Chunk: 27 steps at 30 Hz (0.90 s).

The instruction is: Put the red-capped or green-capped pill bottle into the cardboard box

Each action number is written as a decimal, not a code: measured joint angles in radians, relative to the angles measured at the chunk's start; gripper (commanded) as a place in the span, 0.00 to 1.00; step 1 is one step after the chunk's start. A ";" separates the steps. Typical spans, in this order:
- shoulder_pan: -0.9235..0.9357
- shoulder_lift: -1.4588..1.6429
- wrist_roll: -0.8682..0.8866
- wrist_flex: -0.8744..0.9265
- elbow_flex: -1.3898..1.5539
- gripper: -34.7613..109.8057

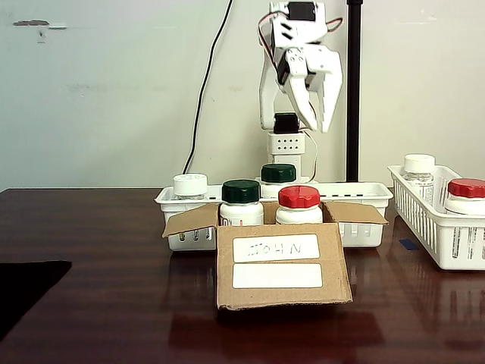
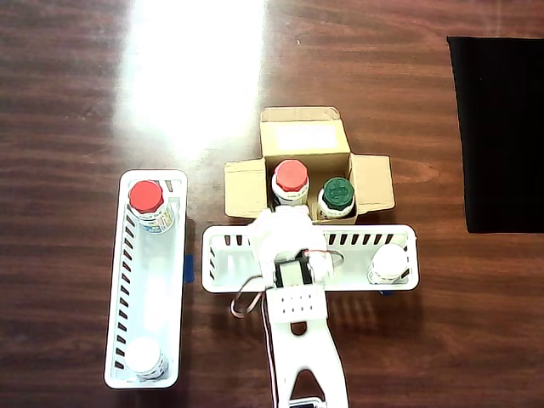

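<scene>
**Red-capped bottle in box; claw raised and empty**

The cardboard box stands near the middle of the desk, flaps open, its labelled face toward the fixed view. Inside stand the pill bottle with the red cap and, beside it, a green-capped bottle.

Directly behind the box lies a white slotted basket holding a white-capped bottle; in the fixed view a second green-capped bottle stands in it. A long basket toward the desk's left edge in the overhead view holds another red-capped bottle and a white-capped bottle.

The arm is folded upright behind the baskets. The claw hangs high above the box, pointing down, fingers slightly spread, gripping nothing.
</scene>
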 measured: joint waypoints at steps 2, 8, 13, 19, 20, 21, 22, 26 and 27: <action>0.012 0.061 0.018 0.071 -0.002 0.24; 0.040 0.224 0.051 0.209 0.009 0.24; 0.034 0.387 0.041 0.219 0.140 0.24; 0.058 0.681 0.064 0.219 0.388 0.24; 0.058 0.735 0.067 0.219 0.425 0.24; 0.058 0.787 0.069 0.219 0.463 0.24; 0.064 0.834 0.069 0.221 0.495 0.24; 0.060 1.012 0.080 0.222 0.621 0.24; 0.049 1.062 0.084 0.230 0.657 0.24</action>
